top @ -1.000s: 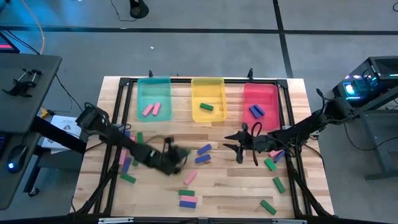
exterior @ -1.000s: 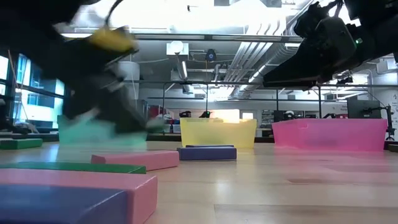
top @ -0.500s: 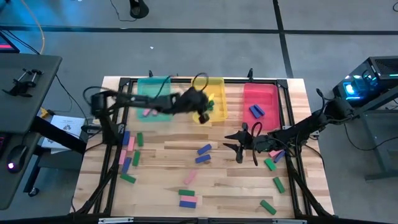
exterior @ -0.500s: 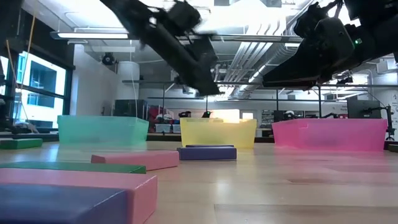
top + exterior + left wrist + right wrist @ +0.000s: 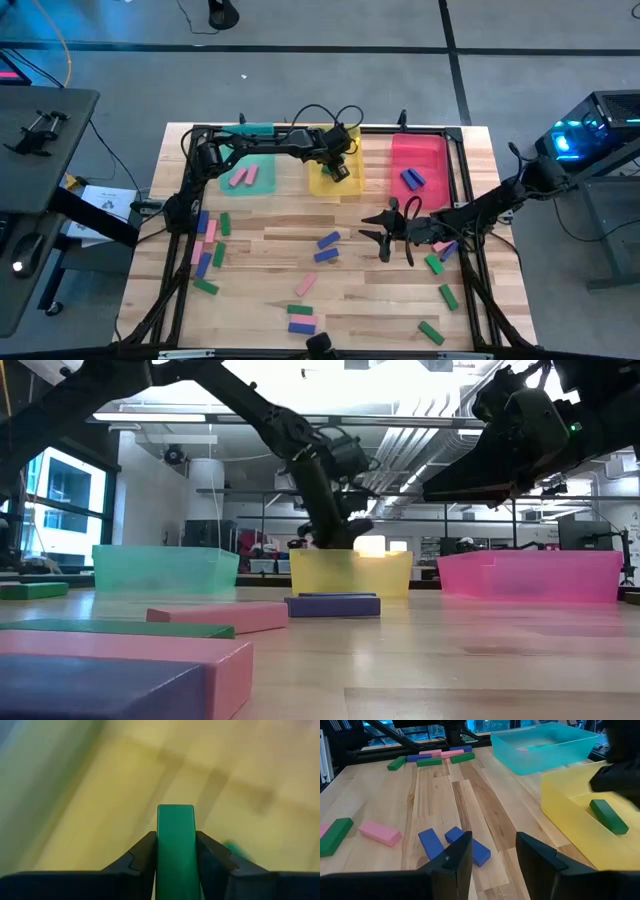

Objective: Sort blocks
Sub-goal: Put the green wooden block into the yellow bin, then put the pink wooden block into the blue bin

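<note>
High view: left arm reaches from its base at the table's left edge across the teal tray (image 5: pixel 247 160), elbow folded, wrist over the yellow tray (image 5: pixel 334 183). Left gripper (image 5: pixel 340 168) hangs above the tray interior. Left wrist view: both dark fingers (image 5: pixel 141 857) clamp a green block (image 5: pixel 175 847) standing on end between them; blurred yellow tray floor behind it, with a second green smudge beside the far finger. Low view: the arm descends steeply, gripper tip (image 5: pixel 336 538) at the yellow tray's (image 5: pixel 350 572) upper rim.

Right arm lies low from the table's right edge toward the middle, its gripper (image 5: pixel 394 230) over bare wood below the red tray (image 5: pixel 418 150). Right wrist view: fingers (image 5: pixel 455 857) parted, nothing between them; two blue blocks (image 5: pixel 467 845) on the wood just ahead, a pink block (image 5: pixel 380 832) and a green one (image 5: pixel 336 836) further off to one side.

Block positions, high view:
- teal tray: two pink blocks (image 5: pixel 245 177)
- yellow tray: one green block on the floor, seen in the right wrist view (image 5: pixel 608 816)
- red tray: blue blocks (image 5: pixel 413 179)
- table left edge: mixed cluster of blue, pink, green (image 5: pixel 205 240)
- table centre: two blue (image 5: pixel 327 247), one pink (image 5: pixel 306 286)
- near front edge: stacked green, blue, pink (image 5: pixel 301 319)
- right side: greens (image 5: pixel 447 296) and a mixed few under the right arm.
</note>
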`<state>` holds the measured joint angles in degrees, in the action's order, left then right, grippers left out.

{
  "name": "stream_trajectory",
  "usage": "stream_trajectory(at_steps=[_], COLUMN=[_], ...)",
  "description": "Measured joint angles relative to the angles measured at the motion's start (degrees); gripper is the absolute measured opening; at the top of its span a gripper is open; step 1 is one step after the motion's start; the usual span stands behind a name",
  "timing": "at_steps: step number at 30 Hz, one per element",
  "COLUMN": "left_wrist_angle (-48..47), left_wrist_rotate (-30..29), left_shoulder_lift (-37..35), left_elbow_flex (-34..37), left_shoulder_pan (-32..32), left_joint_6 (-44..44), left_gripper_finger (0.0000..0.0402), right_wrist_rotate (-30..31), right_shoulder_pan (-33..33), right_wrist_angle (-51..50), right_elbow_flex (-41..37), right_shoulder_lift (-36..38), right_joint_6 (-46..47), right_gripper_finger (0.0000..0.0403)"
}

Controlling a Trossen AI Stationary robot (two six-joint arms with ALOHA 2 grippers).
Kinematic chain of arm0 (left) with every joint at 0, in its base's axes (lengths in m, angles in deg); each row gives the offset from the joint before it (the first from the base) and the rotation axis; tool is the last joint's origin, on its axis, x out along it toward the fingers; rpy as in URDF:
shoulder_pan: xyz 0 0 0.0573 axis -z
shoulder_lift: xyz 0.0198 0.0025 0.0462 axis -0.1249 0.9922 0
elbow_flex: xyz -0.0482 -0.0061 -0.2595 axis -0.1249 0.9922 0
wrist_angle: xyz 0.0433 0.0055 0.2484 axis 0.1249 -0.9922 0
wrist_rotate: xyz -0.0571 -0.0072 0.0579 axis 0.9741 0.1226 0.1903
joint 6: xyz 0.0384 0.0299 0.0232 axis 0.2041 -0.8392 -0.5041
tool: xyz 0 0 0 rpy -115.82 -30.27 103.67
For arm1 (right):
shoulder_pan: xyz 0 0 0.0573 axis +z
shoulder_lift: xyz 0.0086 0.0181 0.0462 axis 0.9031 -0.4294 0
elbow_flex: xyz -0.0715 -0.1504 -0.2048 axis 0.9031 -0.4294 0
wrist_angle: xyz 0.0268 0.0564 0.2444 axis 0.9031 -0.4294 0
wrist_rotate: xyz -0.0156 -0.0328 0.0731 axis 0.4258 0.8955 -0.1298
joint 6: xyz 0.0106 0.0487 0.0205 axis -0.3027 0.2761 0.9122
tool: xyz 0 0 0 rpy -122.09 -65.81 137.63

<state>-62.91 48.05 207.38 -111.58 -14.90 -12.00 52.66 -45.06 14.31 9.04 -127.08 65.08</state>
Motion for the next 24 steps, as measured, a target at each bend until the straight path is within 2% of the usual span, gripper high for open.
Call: stream_trajectory(at_steps=[2,9,14,19,24], left_wrist_angle=[1.6,-2.7,-7.5,-7.2,-1.2], left_wrist_rotate=[0.2,5.1,4.5,-4.6,-12.4], left_shoulder_lift=[-0.2,-0.3,-3.1,-11.5,-23.0], left_elbow_flex=[-0.6,-4.6,-4.1,3.8,19.1], left_shoulder_pan=[0.0,-1.1,-0.4,5.3,14.6], left_joint_6=[-0.1,0.2,0.3,-0.1,5.0], left_gripper_finger=[0.0128,0.0195,0.0209,0.019,0.0164], right_wrist_rotate=[0.0,0.0,0.0,-0.3,-0.3], right_shoulder_pan=[0.0,0.0,0.0,0.0,0.0], right_wrist_angle=[0.0,0.0,-0.5,-2.4,-3.5], right_elbow_flex=[0.0,0.0,0.0,0.0,0.0], right_shoulder_lift=[0.0,0.0,0.0,0.0,0.0], right_joint_6=[0.0,0.2,0.7,2.0,2.5], right_gripper_finger=[0.0135,0.0135,0.0135,0.0135,0.0135])
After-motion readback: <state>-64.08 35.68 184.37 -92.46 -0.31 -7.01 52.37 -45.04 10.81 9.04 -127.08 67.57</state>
